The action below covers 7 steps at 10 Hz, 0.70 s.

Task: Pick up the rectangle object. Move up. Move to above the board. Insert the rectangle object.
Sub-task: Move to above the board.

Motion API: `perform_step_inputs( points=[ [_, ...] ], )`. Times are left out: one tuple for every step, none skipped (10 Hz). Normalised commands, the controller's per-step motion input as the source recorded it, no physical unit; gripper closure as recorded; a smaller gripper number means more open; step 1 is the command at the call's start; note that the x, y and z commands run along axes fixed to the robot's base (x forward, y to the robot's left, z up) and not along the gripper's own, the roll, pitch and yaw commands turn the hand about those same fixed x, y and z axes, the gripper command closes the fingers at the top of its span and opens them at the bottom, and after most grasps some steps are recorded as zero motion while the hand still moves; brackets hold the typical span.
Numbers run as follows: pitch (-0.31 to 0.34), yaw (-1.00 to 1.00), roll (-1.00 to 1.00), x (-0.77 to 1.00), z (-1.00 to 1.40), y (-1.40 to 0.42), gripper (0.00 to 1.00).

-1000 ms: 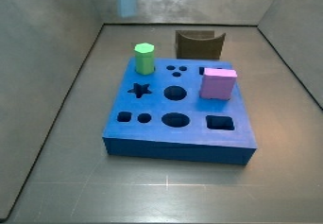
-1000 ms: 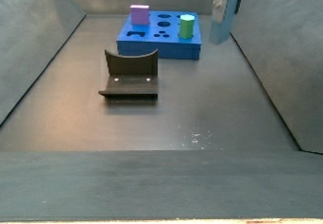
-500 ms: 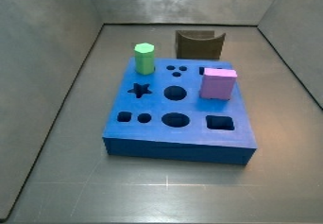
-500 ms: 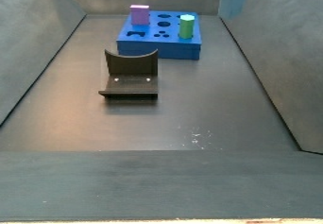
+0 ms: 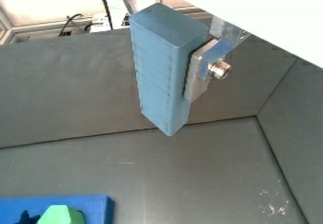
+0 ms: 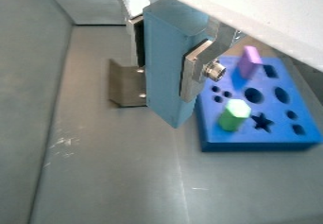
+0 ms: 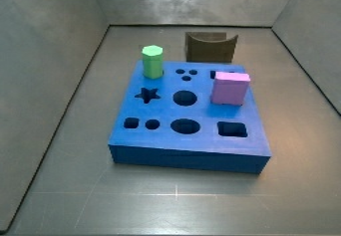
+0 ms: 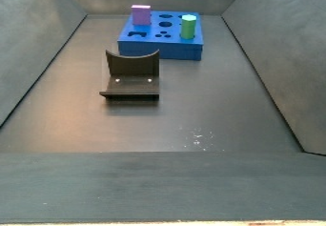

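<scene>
Light-blue rectangle (image 5: 161,72) clamped in the tool (image 6: 164,62), long axis vertical, hanging high off the floor. Both side views miss tool and rectangle. Board (image 6: 284,131) sits low and off to one side, not underneath; needs lateral travel first.

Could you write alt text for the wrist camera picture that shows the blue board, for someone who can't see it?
The tool holds a tall light-blue block upright in the air, above the grey floor. Below and to one side lies the blue board with dark cut-outs, a green block and a pink block standing in it, and a dark fixture behind.
</scene>
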Motion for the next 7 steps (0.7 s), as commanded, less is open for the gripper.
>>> perform_step_inputs(
  points=[
    [0.026,-1.00,0.12,0.34,-0.29,-1.00,1.00],
    [0.017,-1.00,0.11,0.36,-0.31,-1.00,1.00],
    [0.017,-1.00,0.10,0.37,-0.31,-1.00,1.00],
    [0.013,-1.00,0.09,0.37,-0.30,-1.00,1.00],
    [0.009,-1.00,0.09,0.38,-0.31,-1.00,1.00],
    [0.017,-1.00,0.09,0.40,-0.31,-1.00,1.00],
    [0.021,-1.00,0.08,0.41,-0.31,-1.00,1.00]
  ],
)
